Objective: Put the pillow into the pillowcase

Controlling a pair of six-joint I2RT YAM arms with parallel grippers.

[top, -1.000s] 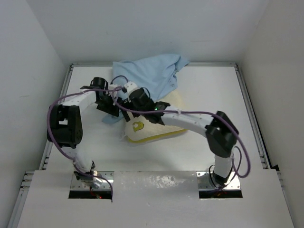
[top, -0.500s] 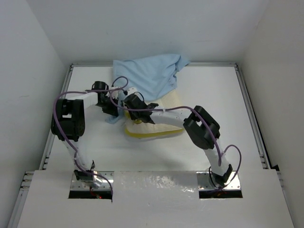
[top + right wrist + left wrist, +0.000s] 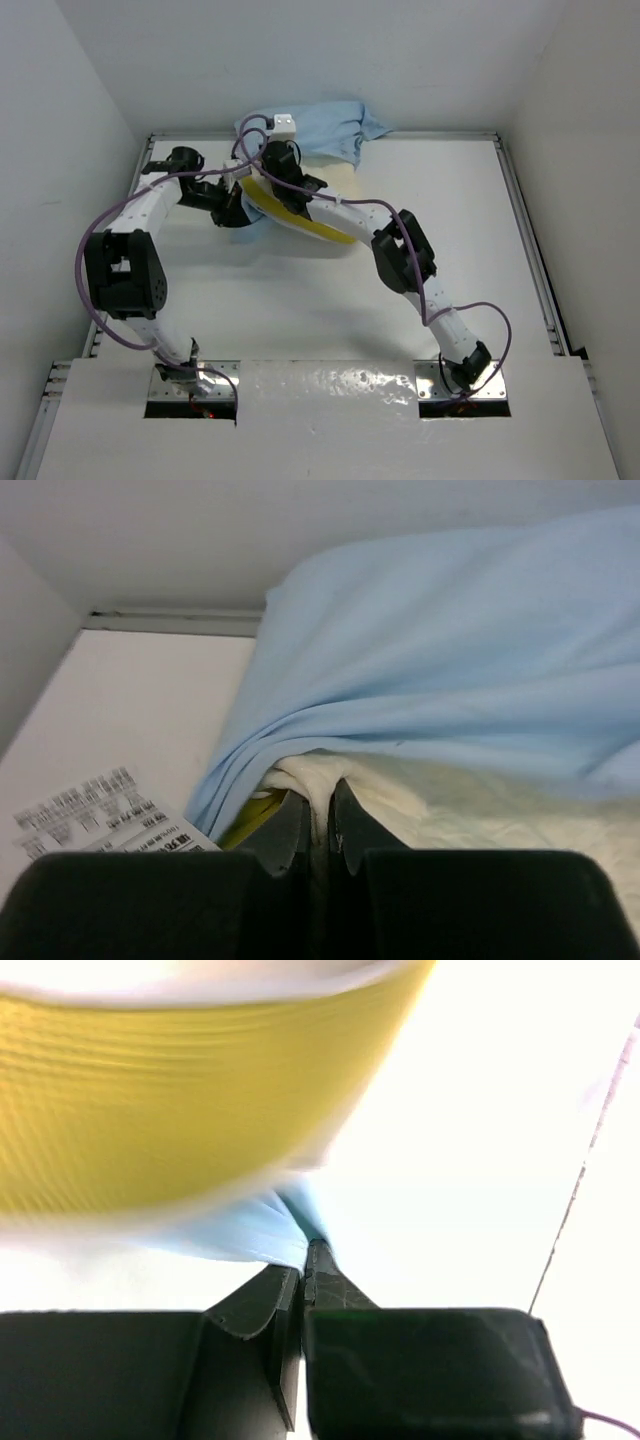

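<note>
Grip check: right gripper [image 3: 322, 802] has its jaws pressed together on a fold of the pillow [image 3: 470, 815], cream cover; left gripper [image 3: 303, 1258] has its jaws closed on a thin edge of the pillowcase [image 3: 235, 1235], light blue face.

Pillow sits at far left-centre of the table [image 3: 460, 250], tipped so its yellow side band faces the overhead camera. Its far part lies under the pillowcase, which is bunched against the back wall [image 3: 330, 50].

Overhead: both sets of fingertips hidden by wrists and cloth.

Left wrist view: yellow band blurred, cut off at top.

Right wrist view: printed white label [image 3: 100, 818] lower left, text unreadable, attachment unclear.
</note>
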